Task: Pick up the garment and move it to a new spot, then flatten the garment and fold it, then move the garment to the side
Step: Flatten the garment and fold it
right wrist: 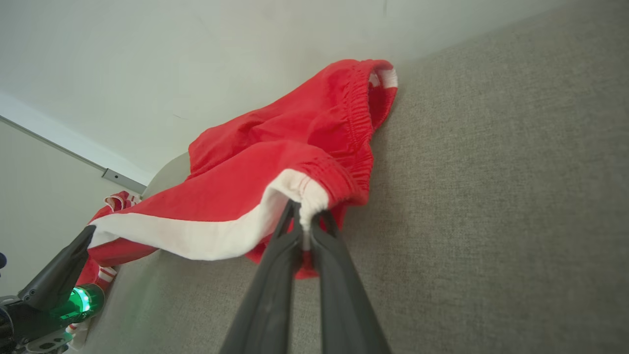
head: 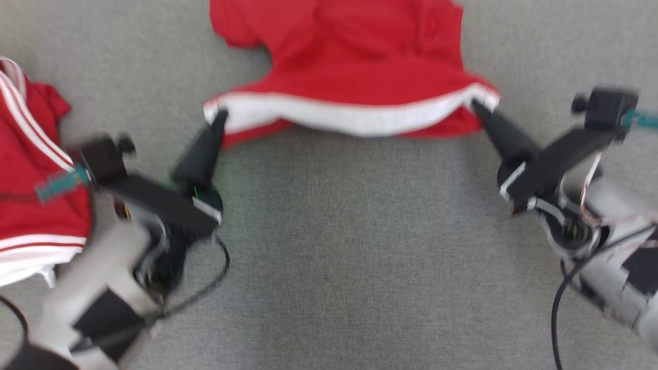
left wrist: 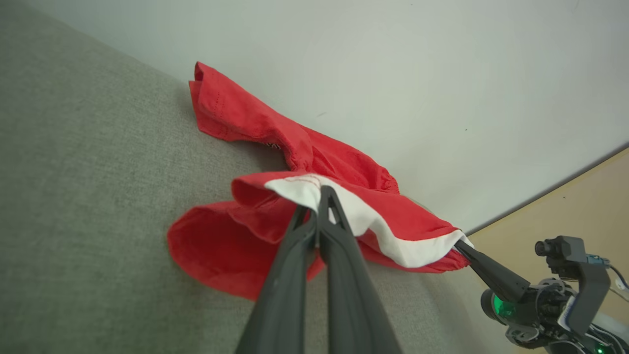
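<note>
The grey fabric surface (head: 329,257) is spreading out below a pale wall (left wrist: 393,73). The left gripper (head: 220,117) is pinching one end of the white band (head: 349,115) on the red garment (head: 354,61), and the right gripper (head: 478,108) is pinching the other end. The garment is held up by its white-banded edge in their tips, that edge running crosswise from one gripper to the other.

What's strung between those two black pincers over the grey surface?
In the head view, the white band of the red garment spans from the left pincer to the right pincer, each shut on one end; nearer the robot, only grey surface.
</note>
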Controlling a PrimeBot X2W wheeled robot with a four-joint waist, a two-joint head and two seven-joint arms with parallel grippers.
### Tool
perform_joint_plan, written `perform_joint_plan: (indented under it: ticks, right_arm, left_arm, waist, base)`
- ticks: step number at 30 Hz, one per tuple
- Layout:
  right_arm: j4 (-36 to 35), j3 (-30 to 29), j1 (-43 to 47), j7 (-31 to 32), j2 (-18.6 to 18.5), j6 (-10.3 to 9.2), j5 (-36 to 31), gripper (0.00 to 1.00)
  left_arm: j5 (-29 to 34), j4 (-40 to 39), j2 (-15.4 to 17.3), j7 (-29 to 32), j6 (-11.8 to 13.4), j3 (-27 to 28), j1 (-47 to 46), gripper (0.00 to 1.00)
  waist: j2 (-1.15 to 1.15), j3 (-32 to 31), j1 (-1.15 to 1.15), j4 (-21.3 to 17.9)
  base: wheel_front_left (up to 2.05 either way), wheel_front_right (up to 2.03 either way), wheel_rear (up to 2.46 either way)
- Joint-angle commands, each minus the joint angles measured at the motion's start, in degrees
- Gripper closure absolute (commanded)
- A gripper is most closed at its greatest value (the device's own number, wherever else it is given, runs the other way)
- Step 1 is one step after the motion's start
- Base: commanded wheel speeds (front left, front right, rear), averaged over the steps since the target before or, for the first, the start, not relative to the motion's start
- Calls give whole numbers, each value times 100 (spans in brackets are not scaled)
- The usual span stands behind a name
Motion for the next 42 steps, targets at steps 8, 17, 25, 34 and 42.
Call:
perform_joint_plan:
  ticks: [8, 17, 25, 34, 42]
  right_arm:
    - [-228, 338, 886, -356, -111, 3, 295, 100]
    - [-422, 652, 2048, -611, -218, 3, 620, 100]
    - [-639, 666, 2642, -688, -324, 3, 780, 100]
    - [-929, 760, 3130, -577, -491, 3, 850, 100]
    - [-1255, 815, 3511, -176, -620, 3, 1054, 100]
  left_arm:
    - [-31, -36, -127, -29, -1, 68, 1287, 100]
    - [70, -127, -289, -30, -1, 356, 2701, 100]
    - [147, -140, -253, -30, -1, 483, 3336, 100]
    - [170, -80, -252, -30, -1, 639, 3916, 100]
    - [156, -110, -145, -30, -1, 492, 4217, 100]
  waist:
    - [0, -1067, 1, 24]
    - [0, -2015, 1, 52]
    - [0, -2342, 1, 55]
    - [0, -2711, 1, 38]
    - [0, -2841, 1, 65]
  base:
    - [0, 0, 0]
    - [0, 0, 0]
    - [0, 0, 0]
    - [0, 0, 0]
    - [0, 0, 0]
